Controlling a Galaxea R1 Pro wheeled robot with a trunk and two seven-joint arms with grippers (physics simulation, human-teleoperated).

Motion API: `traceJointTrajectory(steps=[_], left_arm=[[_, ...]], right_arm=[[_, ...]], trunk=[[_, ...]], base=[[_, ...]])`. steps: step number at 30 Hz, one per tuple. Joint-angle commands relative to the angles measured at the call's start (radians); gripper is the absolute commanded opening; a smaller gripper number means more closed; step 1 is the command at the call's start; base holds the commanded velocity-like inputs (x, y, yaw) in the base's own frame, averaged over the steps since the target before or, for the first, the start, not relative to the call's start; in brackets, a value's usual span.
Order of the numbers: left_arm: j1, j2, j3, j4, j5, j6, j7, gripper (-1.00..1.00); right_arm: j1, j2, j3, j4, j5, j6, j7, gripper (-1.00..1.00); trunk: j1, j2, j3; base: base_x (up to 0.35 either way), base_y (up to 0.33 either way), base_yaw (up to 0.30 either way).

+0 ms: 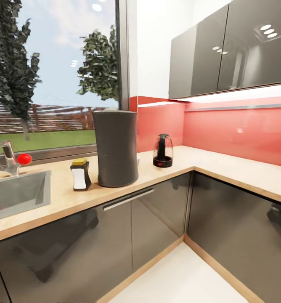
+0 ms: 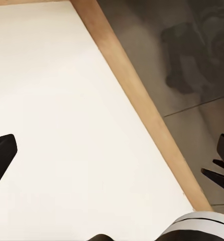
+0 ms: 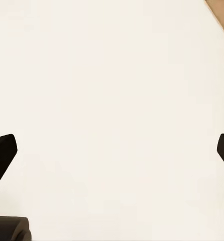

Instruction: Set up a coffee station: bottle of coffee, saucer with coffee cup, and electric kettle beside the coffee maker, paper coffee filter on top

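The coffee maker [image 1: 115, 147] stands upright on the kitchen countertop [image 1: 224, 166], a light wood surface running into a corner under glossy dark wall cabinets [image 1: 231, 46]. Just beside it, toward the sink [image 1: 16, 193], sits the bottle of coffee [image 1: 80, 174], yellow cap up; its white label is too small to read. On the coffee maker's other side, a little apart and near the red backsplash [image 1: 237, 128], is the electric kettle [image 1: 163, 150]. A tap with a red knob [image 1: 24, 158] stands behind the sink. The left pincer [image 2: 112, 155] hangs over pale floor beside a wooden plinth strip [image 2: 142, 100], fingers wide apart, holding nothing. The right pincer [image 3: 112, 155] is likewise spread open over bare floor
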Motion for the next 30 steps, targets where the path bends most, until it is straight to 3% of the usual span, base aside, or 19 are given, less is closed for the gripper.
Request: traceJointTrajectory(steps=[1, 18, 30], left_arm=[[-0.001, 0.0, -0.009, 0.002, 0.007, -0.007, -0.001, 1.0], [0.0, 0.0, -0.009, 0.002, 0.007, -0.007, -0.001, 1.0], [-0.001, 0.0, -0.009, 0.002, 0.007, -0.007, -0.001, 1.0]], right_arm=[[-0.001, 0.0, 0.002, 0.001, -0.001, -0.003, 0.003, 1.0], [-0.001, 0.0, 0.002, 0.001, -0.001, -0.003, 0.003, 1.0], [-0.001, 0.001, 0.002, 0.001, 0.0, -0.004, 0.002, 1.0]], trunk=[[0.0, -0.001, -0.001], [0.0, -0.001, -0.001], [0.0, -0.001, -0.001]], base=[[0.014, -0.283, 0.147], [-0.019, -0.111, 0.096], [-0.039, -0.089, 0.233]])
